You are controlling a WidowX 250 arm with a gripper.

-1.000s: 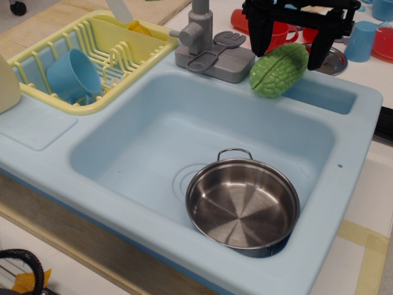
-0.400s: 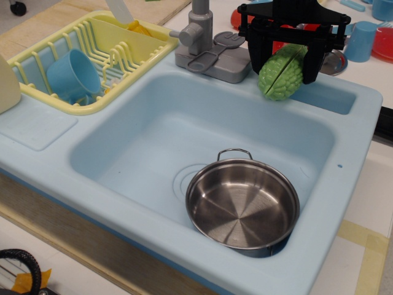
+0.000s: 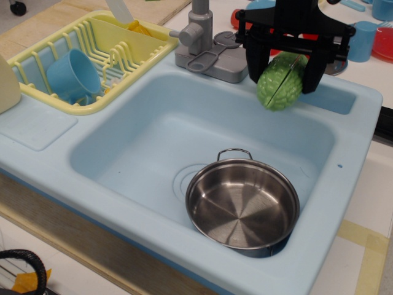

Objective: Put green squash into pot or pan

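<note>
I see my black gripper [image 3: 283,78] clamped on the green squash [image 3: 281,82], which sits between its two fingers, tilted, at the far rim of the blue sink [image 3: 153,132], well apart from the steel pan [image 3: 242,205] below.

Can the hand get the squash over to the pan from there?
Probably yes. The hand grips the squash above the sink's back edge, and the pan sits open and empty below, with nothing between them.
</note>
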